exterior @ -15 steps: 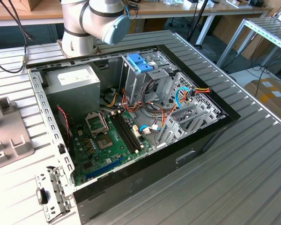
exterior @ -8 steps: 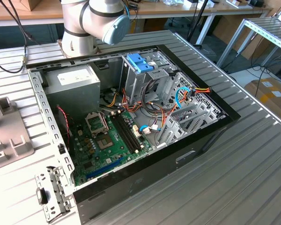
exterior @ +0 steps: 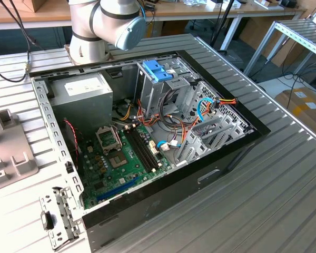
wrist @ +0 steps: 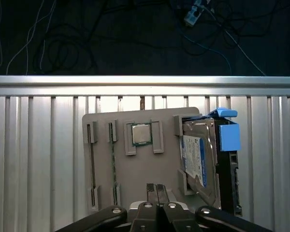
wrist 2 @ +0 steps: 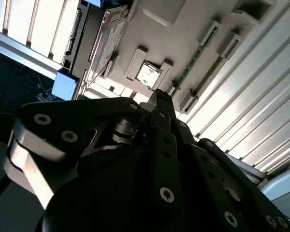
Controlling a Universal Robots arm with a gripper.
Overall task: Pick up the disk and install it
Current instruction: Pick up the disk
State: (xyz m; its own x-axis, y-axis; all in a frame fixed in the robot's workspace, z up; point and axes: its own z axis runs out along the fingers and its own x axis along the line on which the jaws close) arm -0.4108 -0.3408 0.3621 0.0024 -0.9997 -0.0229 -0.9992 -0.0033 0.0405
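Black fingers of my claw [wrist: 156, 191] are pressed together on nothing, poised over a grey tray [wrist: 135, 174]. The disk [wrist: 199, 159] rests in the tray's end slot, off to one side of my fingertips, past the chip [wrist: 140, 134]. Its long axis runs along the table slats [wrist: 38, 159]. My wrist points straight down.

Silver-grey arm [exterior: 89, 23], seemingly black gripper [wrist: 156, 189]

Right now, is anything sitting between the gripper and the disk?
Nothing visible. In the first wrist view the gripper, fingers shut, hangs over the grey holder tray beside the disk, which lies uncovered in its slot, bordered by the tray's low clips.
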